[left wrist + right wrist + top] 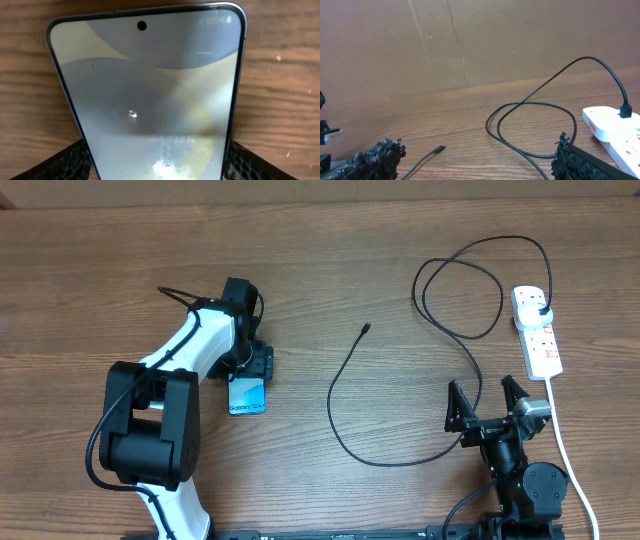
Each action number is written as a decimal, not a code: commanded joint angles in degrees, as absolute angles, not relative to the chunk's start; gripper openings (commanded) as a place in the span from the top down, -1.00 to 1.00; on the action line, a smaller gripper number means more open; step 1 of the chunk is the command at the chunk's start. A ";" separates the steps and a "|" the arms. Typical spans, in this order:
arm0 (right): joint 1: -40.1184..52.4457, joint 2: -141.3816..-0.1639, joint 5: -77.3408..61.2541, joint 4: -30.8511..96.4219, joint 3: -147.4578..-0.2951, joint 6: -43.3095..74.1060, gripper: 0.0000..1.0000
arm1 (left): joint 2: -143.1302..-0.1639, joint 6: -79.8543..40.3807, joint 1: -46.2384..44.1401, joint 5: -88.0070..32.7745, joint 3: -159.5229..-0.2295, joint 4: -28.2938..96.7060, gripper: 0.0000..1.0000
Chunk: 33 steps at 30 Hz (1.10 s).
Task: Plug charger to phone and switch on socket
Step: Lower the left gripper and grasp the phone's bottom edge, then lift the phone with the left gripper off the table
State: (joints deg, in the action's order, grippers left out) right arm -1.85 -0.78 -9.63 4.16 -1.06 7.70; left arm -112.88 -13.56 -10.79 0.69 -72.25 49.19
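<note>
My left gripper (pixel 258 367) is clamped on the phone (pixel 247 397), its 2 black textured fingers (pixel 75 161) pressed against the phone's side edges. The phone lies flat on the desk (pixel 90 280). It is slim and black-edged, with a pale blue-grey screen and 1 punch-hole camera. I read "Galaxy S24" on it from overhead, and a faint "100%" in its corner up close. Right of the phone, the charger (pixel 332 392) trails a thin black loop. Its connector tip (pixel 367 328) lies loose on the desk, apart from the phone. Far right of the phone sits the white socket (pixel 537 335) with the black plug (pixel 541 310) in it. My right gripper (pixel 487 402), also well right of the phone, has its fingers spread apart and holds nothing.
</note>
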 commanded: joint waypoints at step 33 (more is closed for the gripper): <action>-1.61 -0.16 -9.06 3.97 -0.45 7.60 -1.00 | -116.90 -33.61 -10.44 -5.56 -69.52 50.54 -1.00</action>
